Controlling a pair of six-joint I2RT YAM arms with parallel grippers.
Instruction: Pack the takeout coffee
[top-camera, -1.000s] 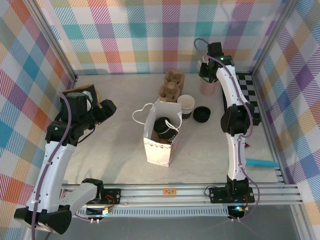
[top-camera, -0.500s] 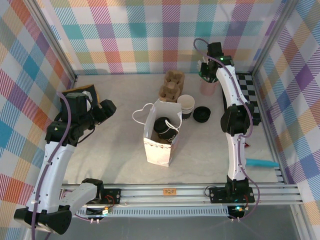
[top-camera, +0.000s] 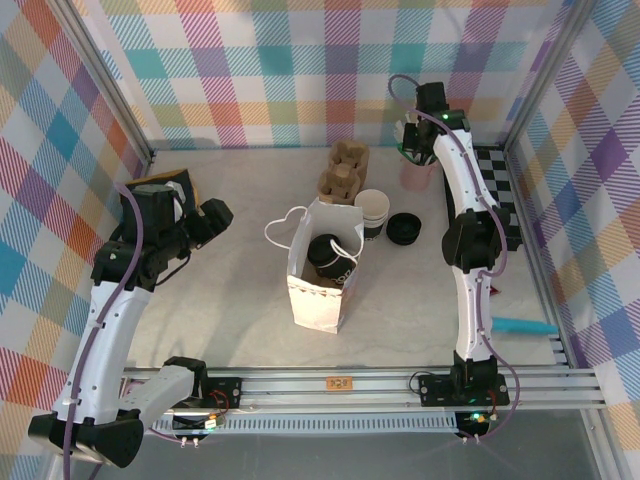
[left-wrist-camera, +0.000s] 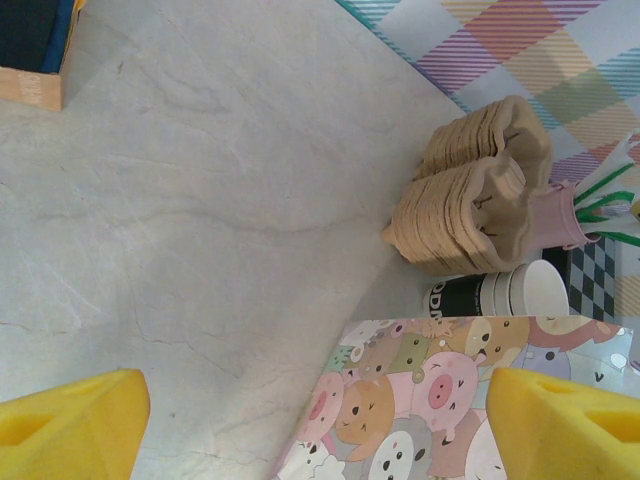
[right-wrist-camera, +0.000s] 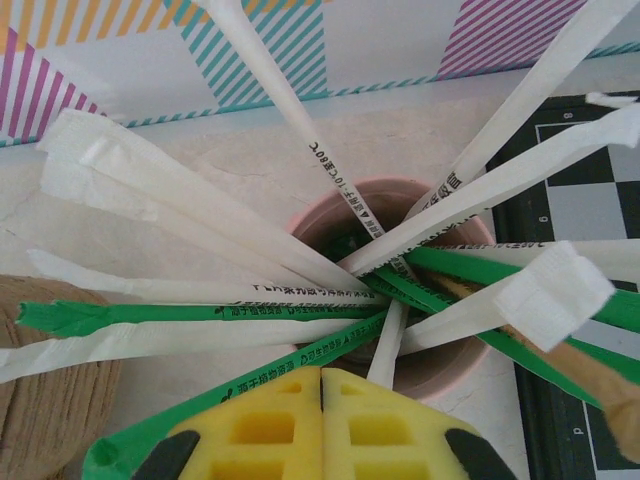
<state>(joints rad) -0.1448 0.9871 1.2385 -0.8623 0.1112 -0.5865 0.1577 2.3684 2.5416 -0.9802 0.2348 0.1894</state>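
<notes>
Yellow foam pads (right-wrist-camera: 290, 400) on the right gripper (top-camera: 413, 140) sit flush together, upper right, over a pink cup (top-camera: 415, 176) of paper-wrapped straws (right-wrist-camera: 200, 210). The left gripper (top-camera: 205, 218) gapes wide, mid-left. The takeout coffee (top-camera: 326, 256), with its round black lid, sits inside the white paper bag (top-camera: 315, 300) at centre, well apart from both. The bag walls hide most of its body.

Takeout coffee (top-camera: 328, 256), in the paper bag (top-camera: 318, 300): bag walls hide its lower body.
Left wrist view: bag cut off by the bottom edge. Left gripper (left-wrist-camera: 318, 420): both pads cropped at the bottom corners. Box (left-wrist-camera: 25, 88) cropped at top left.
Pink cup (right-wrist-camera: 455, 365): inside buried under wrapped straws (right-wrist-camera: 200, 215); straw ends run out of frame.
Right gripper (right-wrist-camera: 322, 420): pads pressed together, cropped below. Cannot tell whether a straw is pinched.
Teal item (top-camera: 525, 325), near right: too small to identify.
</notes>
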